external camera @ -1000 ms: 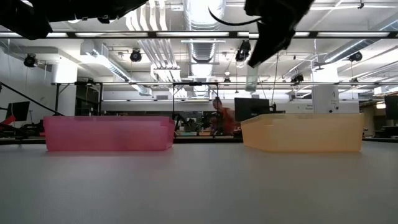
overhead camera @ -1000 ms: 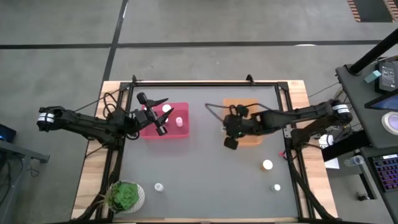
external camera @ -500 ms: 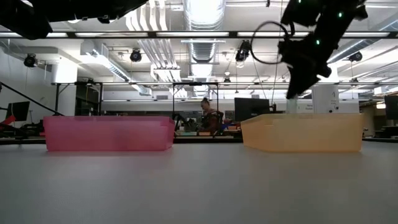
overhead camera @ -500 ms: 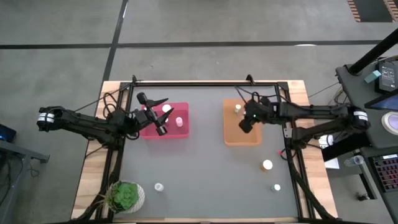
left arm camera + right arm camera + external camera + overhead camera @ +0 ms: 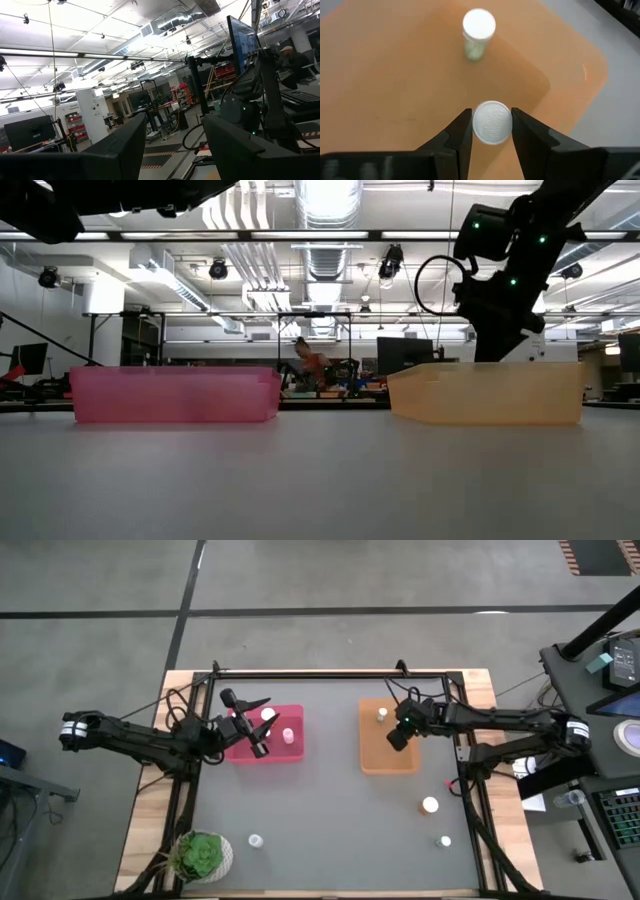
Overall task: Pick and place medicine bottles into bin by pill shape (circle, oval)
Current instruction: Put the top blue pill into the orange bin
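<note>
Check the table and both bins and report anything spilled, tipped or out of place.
Nothing stands out. Bottles stand upright in the pink bin and orange bin; the right gripper holds a white-capped bottle over the orange one.

- The place was a large robotics lab or industrial workshop hall.
- Exposed ceiling ducts (image 5: 325, 220) and strip lights ran across the top of the low view.
- Monitors (image 5: 405, 354) on stands and shelving stood at mid-frame behind the desk (image 5: 320, 480), where a person (image 5: 308, 360) sat working.
- In the high view the desk stood on a bare concrete floor (image 5: 300, 580), with a keyboard (image 5: 622, 815) at the lower right edge.
</note>
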You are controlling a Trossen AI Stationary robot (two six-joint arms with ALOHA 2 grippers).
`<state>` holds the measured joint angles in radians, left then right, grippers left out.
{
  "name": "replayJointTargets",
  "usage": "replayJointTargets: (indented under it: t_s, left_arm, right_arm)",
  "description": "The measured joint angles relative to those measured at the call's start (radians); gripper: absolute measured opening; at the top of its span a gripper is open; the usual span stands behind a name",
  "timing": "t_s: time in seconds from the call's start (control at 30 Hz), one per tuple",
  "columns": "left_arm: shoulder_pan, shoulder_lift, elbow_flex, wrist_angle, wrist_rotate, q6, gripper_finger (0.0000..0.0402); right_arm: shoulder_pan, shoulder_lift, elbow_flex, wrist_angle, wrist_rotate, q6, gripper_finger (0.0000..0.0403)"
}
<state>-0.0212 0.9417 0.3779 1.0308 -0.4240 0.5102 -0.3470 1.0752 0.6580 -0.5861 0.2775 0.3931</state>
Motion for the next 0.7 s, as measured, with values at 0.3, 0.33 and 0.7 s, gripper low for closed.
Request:
replayJointTargets:
  t_s: [0.3,0.33,0.7]
  left_arm:
    - [0.0,0.0,-0.001,0.0,0.0,0.0,0.0185]
    - [0.0,0.0,-0.001,0.0,0.0,0.0,0.0185]
    - [0.0,0.0,-0.001,0.0,0.0,0.0,0.0185]
  right_arm:
    - [0.001,0.046,-0.008,0.001,0.001,0.008,0.0116]
    - [0.001,0.052,-0.008,0.001,0.002,0.008,0.0116]
    - [0.001,0.071,-0.008,0.02,0.002,0.004,0.0158]
